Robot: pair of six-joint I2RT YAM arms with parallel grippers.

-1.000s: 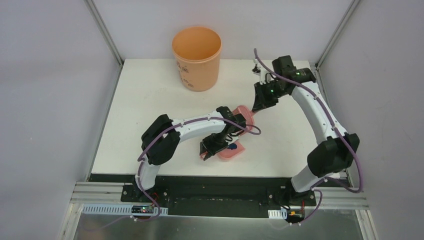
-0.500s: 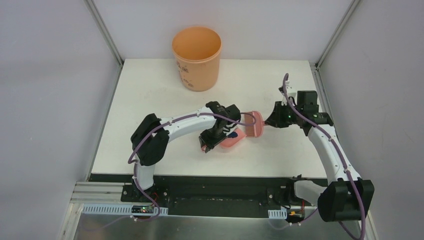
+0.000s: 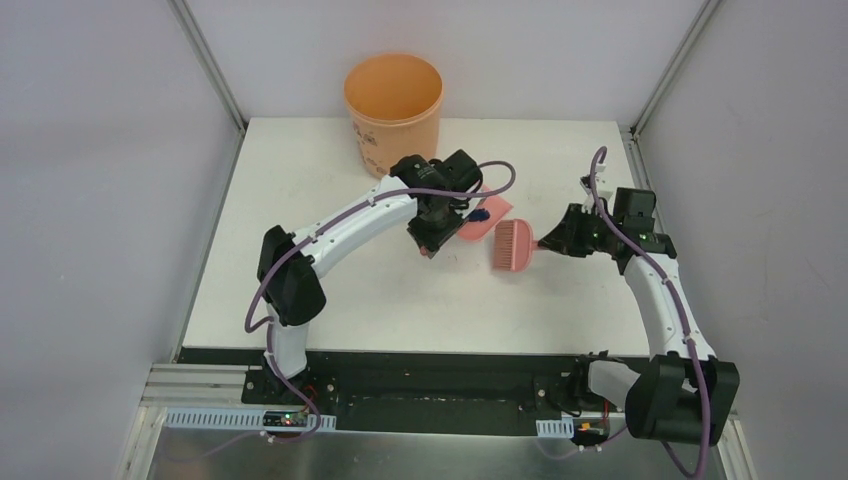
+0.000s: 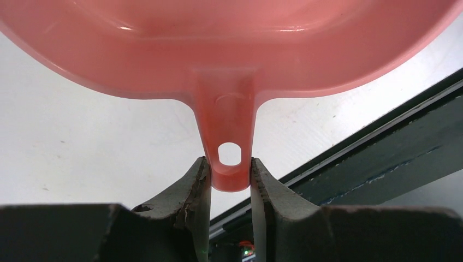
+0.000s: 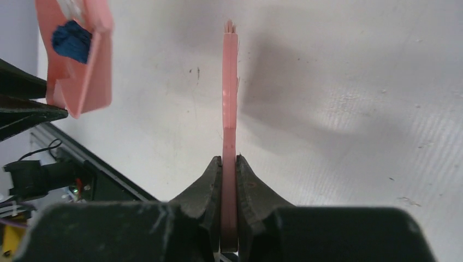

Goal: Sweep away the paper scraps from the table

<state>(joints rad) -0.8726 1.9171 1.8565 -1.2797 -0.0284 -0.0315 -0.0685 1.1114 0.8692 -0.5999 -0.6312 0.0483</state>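
Observation:
My left gripper (image 3: 443, 228) (image 4: 230, 173) is shut on the handle of the pink dustpan (image 3: 490, 214) (image 4: 218, 43) and holds it lifted above the white table (image 3: 300, 210), just right of the orange bucket. A dark blue paper scrap (image 3: 481, 213) (image 5: 72, 40) lies in the pan, with a bit of white paper beside it. The pan also shows edge-on in the right wrist view (image 5: 87, 82). My right gripper (image 3: 545, 243) (image 5: 229, 161) is shut on the pink hand brush (image 3: 513, 246) (image 5: 230, 93), held right of the pan. No other scraps show on the table.
The orange bucket (image 3: 393, 115) stands at the back of the table, left of centre. Grey walls and metal posts (image 3: 212, 68) frame the table. A black rail (image 3: 430, 365) runs along the near edge by the arm bases.
My left arm has carried the dustpan from near the front edge back and up toward the bucket. My right arm brought the brush toward the front and right, then drew it slightly right.

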